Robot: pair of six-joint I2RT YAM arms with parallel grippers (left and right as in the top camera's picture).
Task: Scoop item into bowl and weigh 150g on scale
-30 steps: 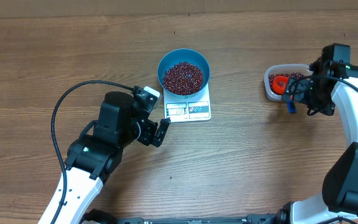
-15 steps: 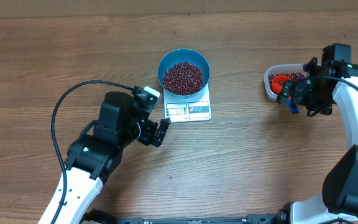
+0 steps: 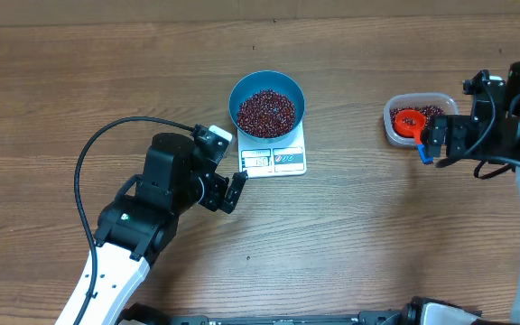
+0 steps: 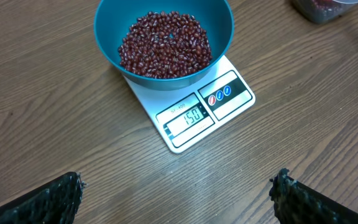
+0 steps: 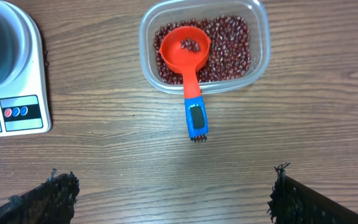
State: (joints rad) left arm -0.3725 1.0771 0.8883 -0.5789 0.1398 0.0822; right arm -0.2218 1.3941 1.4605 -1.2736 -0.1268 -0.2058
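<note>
- Right arm has pulled back since a second ago, out toward the table edge and farther from the scale; the left arm hasn't budged.
- left gripper: parked just left of the scale's display end, jaws spread as wide as they go, nothing between them, only bare wood showing.
- scale sits mid-table and the display reads 150.
- blue bowl sits on the scale's far end, away from the display, and overhangs the platform on both sides.
- beans are heaped in the bowl, a loose maroon pile well below the rim.
- clear plastic tub is well to the right of the scale, with more of the beans spread over its bottom.
- red scoop lies in that tub, cup resting on the beans with a few inside it, blue handle poking out over the near rim.
- right gripper: farther right of the scale than the tub, near the scoop's handle but clear of it, jaws wide apart, holding nothing.
</note>
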